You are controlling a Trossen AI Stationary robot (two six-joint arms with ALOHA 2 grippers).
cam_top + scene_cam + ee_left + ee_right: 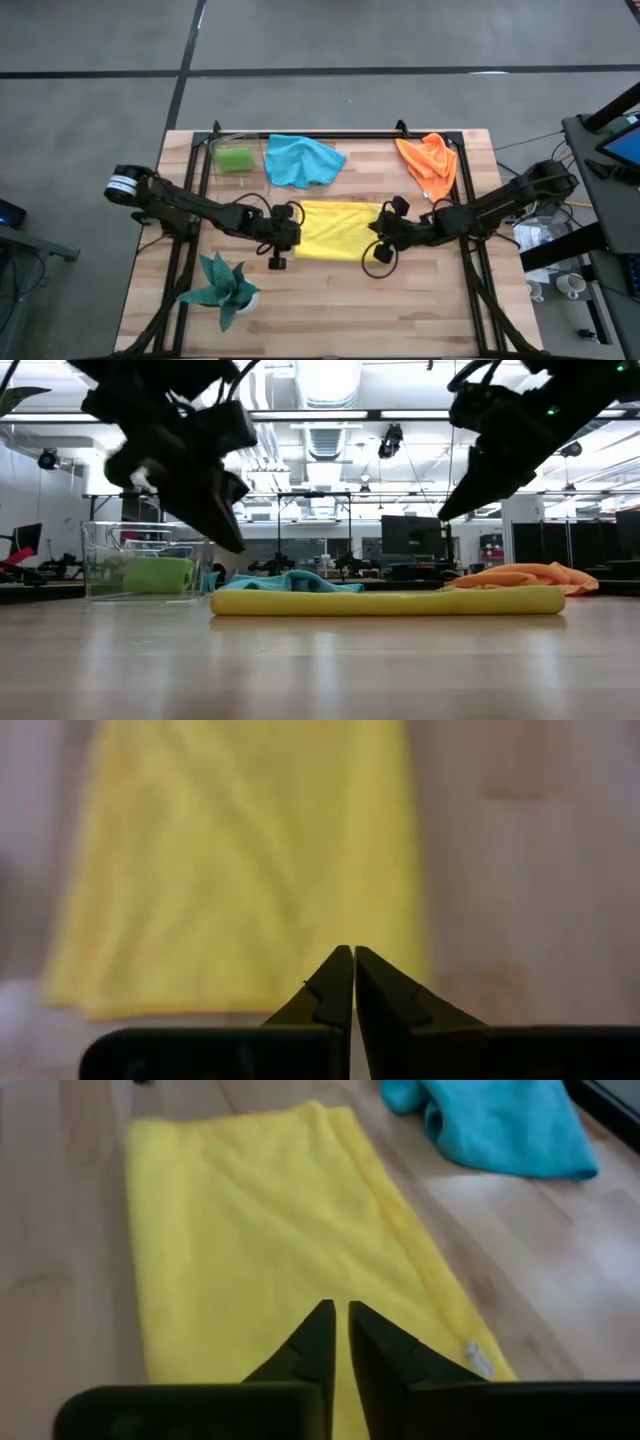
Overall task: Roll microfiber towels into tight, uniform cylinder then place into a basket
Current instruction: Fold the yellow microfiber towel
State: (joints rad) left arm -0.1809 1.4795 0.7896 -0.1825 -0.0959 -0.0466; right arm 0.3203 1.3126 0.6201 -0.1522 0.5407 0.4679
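Yellow towel point(336, 229): flat, folded to a long strip, mid-tabletop point(330, 310), between the two hands.
Left hand point(285, 236): at the strip's left end, above it; fingers pressed together, holding nothing.
Right hand point(384, 228): at the strip's right end, raised; fingers a slim gap apart, empty.
Blue towel point(303, 160): crumpled, just behind the yellow.
Orange towel point(430, 164): bunched, far right corner.
Green towel point(236, 159): rolled, inside the clear basket point(218, 172), far left.
Plant point(222, 290): near left edge.
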